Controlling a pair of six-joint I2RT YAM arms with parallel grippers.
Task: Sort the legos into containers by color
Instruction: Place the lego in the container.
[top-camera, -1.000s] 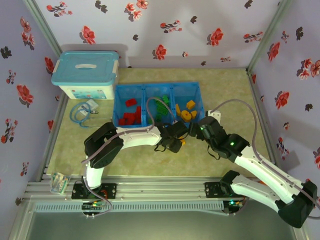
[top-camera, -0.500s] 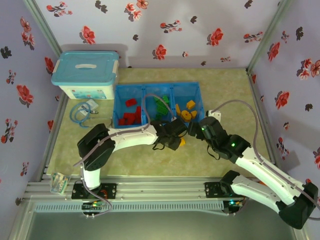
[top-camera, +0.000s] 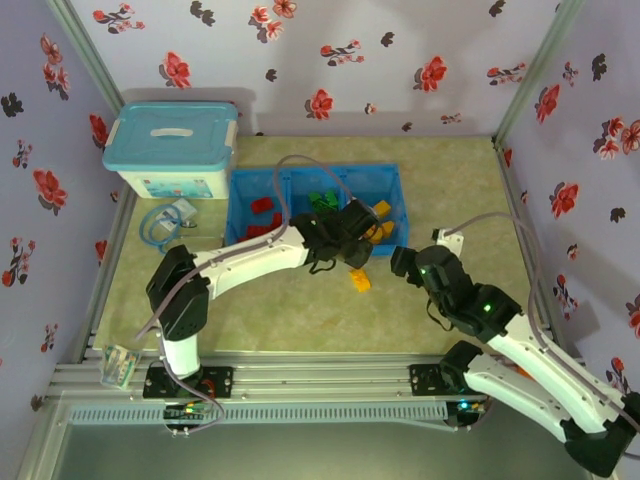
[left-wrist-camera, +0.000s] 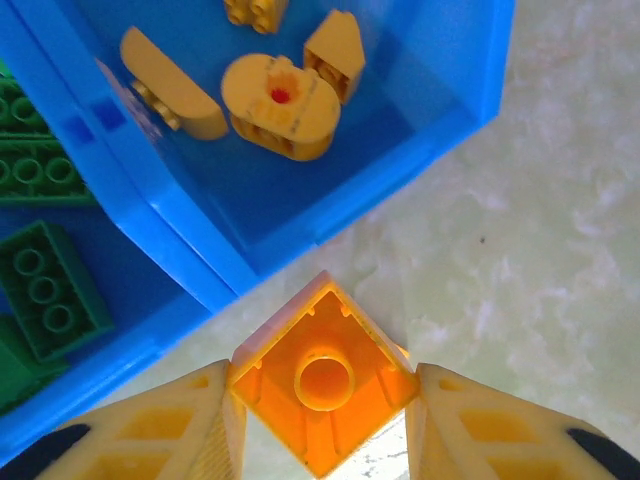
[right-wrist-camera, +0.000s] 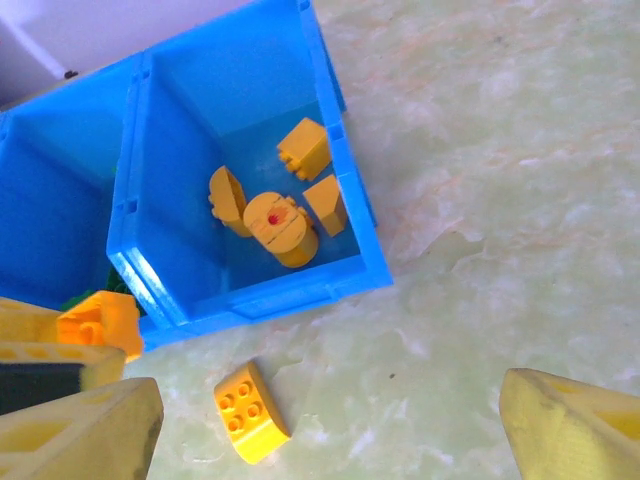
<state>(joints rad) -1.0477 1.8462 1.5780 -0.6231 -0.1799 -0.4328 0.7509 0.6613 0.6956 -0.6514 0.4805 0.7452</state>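
At the near wall of the containers (left-wrist-camera: 330, 215), the left end effector (left-wrist-camera: 322, 400) pinches an orange lego (left-wrist-camera: 322, 385), presumably bound for the yellow bin (left-wrist-camera: 420, 100). The right end effector (right-wrist-camera: 325, 425), spread, overlooks a loose yellow lego (right-wrist-camera: 250, 410).

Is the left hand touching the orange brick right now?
Touching. The left wrist view shows the left hand clamping the orange brick on both sides, with no gap.

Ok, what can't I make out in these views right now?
- Top view: the left arm covers part of the green legos and yellow legos, so no count is possible.
- Left wrist view: the left gripper holds an orange lego hollow side up, and its far face is hidden.
- Right wrist view: the containers run off the left edge, and what lies beyond can't be checked.
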